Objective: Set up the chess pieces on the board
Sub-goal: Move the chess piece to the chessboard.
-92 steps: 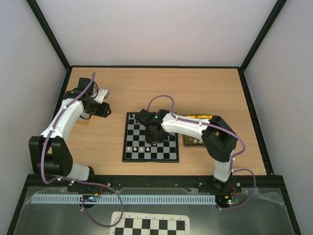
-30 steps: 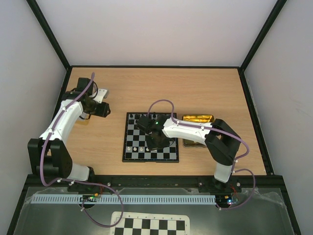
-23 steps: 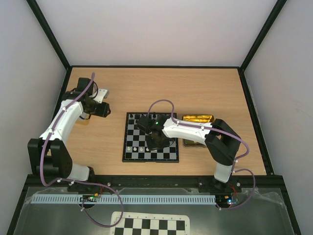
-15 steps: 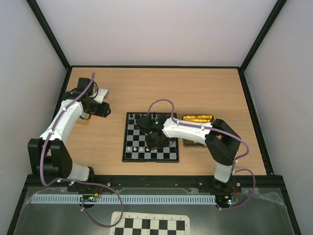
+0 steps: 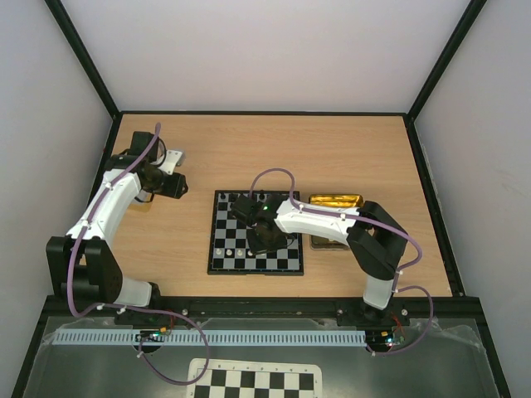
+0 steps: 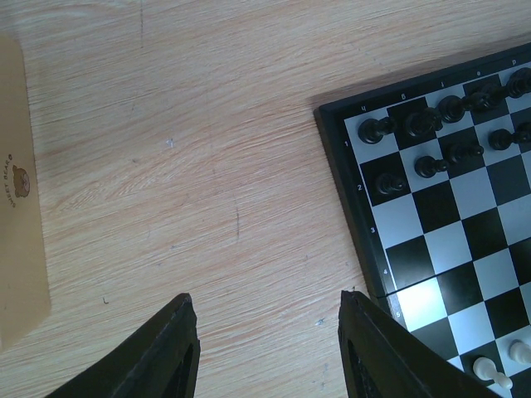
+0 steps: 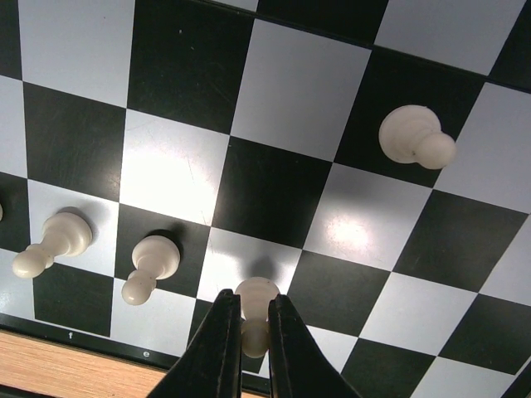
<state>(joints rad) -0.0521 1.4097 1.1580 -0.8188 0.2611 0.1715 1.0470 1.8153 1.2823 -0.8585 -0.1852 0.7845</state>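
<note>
Pale wooden worktop [image 5: 348,149] fills a white-walled cell, with the small black-framed chessboard [image 5: 253,271] at the centre of the overhead view. Over its near rows hangs the right end effector [image 7: 253,308], jaws narrow and pinched on the head of a tiny cream plastic pawn [image 7: 255,290], low in the wrist frame. The pawn's long axis runs up into the jaws, base towards the board; whether the base touches a square I cannot tell. The coming move likely turns on that gap straight below: lower, then release. Two more cream pawns [image 7: 151,264] stand just to its left, near enough for an opening finger to clip. Tiny black chessmen [image 6: 431,124] crowd the far corner. The left end effector [image 6: 265,303] hangs half-open and empty over bare wood beside the board, the farther arm. A shiny gold tin tray [image 5: 336,201] lies just right of the board.
</note>
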